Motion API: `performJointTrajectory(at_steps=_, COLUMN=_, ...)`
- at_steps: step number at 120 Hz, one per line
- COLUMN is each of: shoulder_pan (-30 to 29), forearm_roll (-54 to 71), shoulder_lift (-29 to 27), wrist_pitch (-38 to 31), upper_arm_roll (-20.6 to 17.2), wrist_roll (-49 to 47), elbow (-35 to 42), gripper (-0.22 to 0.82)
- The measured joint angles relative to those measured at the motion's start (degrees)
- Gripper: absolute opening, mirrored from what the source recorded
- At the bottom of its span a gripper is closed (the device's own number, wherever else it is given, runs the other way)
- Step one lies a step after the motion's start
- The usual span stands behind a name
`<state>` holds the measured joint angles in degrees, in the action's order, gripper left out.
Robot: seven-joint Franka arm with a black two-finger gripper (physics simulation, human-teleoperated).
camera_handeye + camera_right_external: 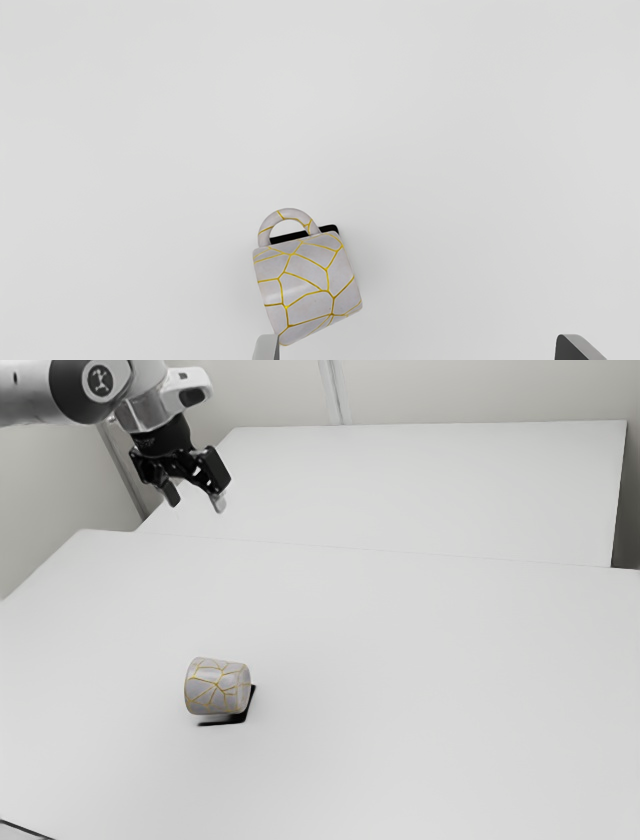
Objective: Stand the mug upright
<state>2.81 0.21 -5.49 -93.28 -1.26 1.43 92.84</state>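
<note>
— Right up against the wrist camera, operator, you've got two fingertips (267, 349), smooth and squared off, one catching pale grey light, the other turning a dark flat face inward. How's your claw standing?

— Spread wide, and nothing pinched! On the exterior view, your gripper (196, 503) hangs high over the table (400, 660), black and angular at the end of your glossy white arm (22, 392), well apart from the mug (217, 687).

— And there's your mug, down on its side on that smooth white tabletop, toward the exterior view's left! Give us the finish.

— You're looking at a stout, rounded barrel in pale grey with a soft sheen, crazed all over with golden lines like mended cracks. Your wrist view picks out the handle (287, 214), a thick smooth loop in the same veined pattern, lying out sideways from the body.

— Which end's the mouth?

— You can't tell from here. But you do get a crisp black shadow (300, 235) beside the body, seen partly through the loop.
</note>
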Motion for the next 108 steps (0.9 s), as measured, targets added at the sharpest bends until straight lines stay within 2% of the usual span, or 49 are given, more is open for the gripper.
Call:
performJointTrajectory(at_steps=32, shoulder_pan=0.24, forearm_roll=0.04, shoulder_lift=-0.71, wrist_pitch=1.28, upper_arm_roll=-0.07, wrist_roll=-0.06, elbow=-0.12, gripper=0.6)
performJointTrajectory(at_steps=57, shoulder_pan=0.19, forearm_roll=-0.32, shoulder_lift=-3.7, wrist_pitch=2.47, upper_arm_roll=0.37, wrist_roll=-0.22, elbow=2.25, gripper=0.6)
performJointTrajectory(at_steps=86, shoulder_pan=0.15, forearm_roll=-4.33, shoulder_lift=-6.26, wrist_pitch=2.14, upper_arm_roll=7.57, wrist_roll=-0.5, elbow=9.33, gripper=0.6)
performJointTrajectory(at_steps=108, shoulder_pan=0.09, forearm_roll=-7.96, shoulder_lift=-6.73, wrist_pitch=-2.37, upper_arm_roll=11.57, wrist_roll=2.28, elbow=16.35, gripper=0.6)
